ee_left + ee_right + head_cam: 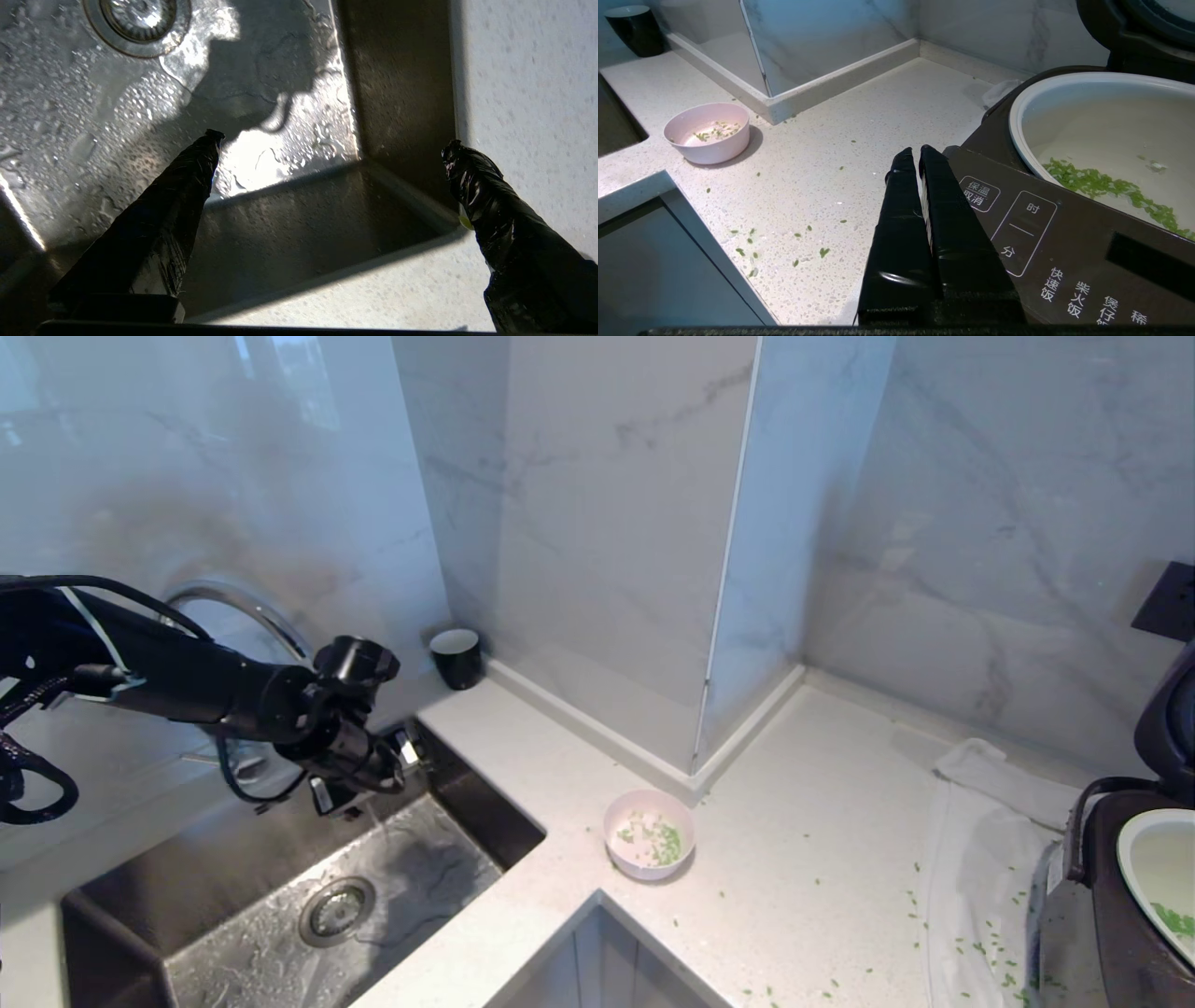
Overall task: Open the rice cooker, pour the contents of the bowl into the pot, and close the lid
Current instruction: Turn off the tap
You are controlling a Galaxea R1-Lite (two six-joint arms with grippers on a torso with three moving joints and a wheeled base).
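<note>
The left pincer (329, 140) hangs released over the sink (117, 116) (wet), while the right pincer (917, 156) rests clenched beside the rice cooker (1064, 242).

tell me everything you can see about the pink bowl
The bowl is small, round, pale pink and smooth, like plastic. It stands upright on the speckled white counter near the sink corner, touched by neither gripper. A few green bits remain inside; more lie scattered on the counter around it.
</note>
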